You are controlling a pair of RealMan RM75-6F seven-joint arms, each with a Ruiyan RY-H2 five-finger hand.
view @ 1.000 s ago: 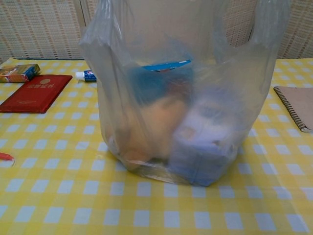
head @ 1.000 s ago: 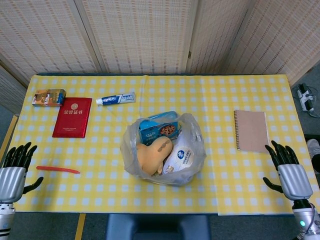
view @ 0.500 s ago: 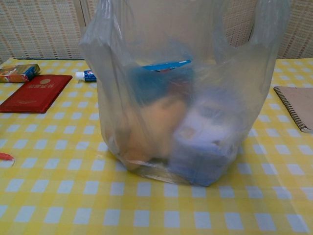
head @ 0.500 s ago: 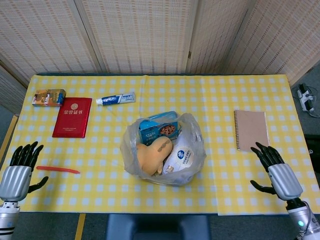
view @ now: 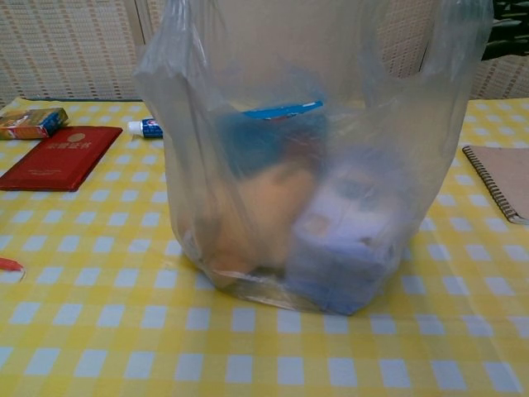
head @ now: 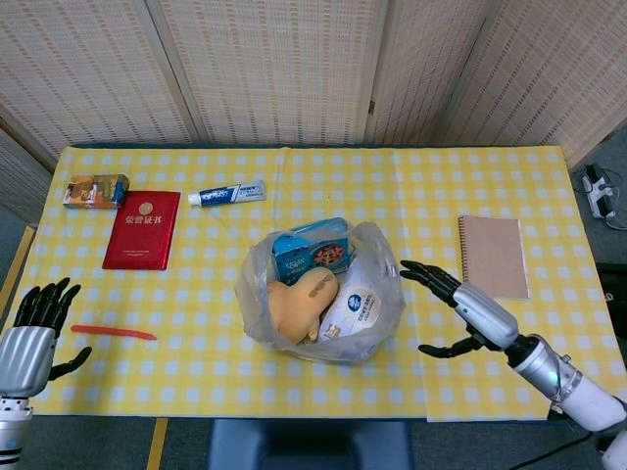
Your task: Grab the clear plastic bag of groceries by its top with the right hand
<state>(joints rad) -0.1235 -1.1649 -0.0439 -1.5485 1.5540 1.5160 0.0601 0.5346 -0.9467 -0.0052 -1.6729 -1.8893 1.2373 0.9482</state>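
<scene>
Step in hand was the approach: the right hand point(head: 460, 305) hung just beside the right side of the bag point(head: 318, 291), fingers spread and pointing toward it, thumb apart below, holding nothing. No contact with the plastic showed in the head view. In the chest view only dark fingertips point(view: 508, 26) showed at the top right corner, near the bag's right handle loop; whether they touched it could not be told.

The bag stood near the middle of the desk point(head: 411, 201), toward the front edge, upright, mouth open at the top. Inside were a blue snack box point(head: 312, 250), a tan plush toy point(head: 297, 302) and a white pouch point(head: 355, 311), all blurred through the plastic up close.

The left hand point(head: 29, 333) hung above the front left edge of the desk, fingers apart, empty, just beside an orange stick point(head: 113, 333).

Elsewhere on the desk: a red booklet point(head: 143, 229), a small carton point(head: 96, 190), a toothpaste tube point(head: 226, 193), and a brown notebook point(head: 493, 256) behind the right hand.

Judged barely begun: nothing gripped yet. Next move probably called for bringing the right hand up and over the bag's top, gathering the handle loops and closing the fingers round them. Thin loose plastic would likely slip or bunch, so the fingers needed both loops, not one wall.
</scene>
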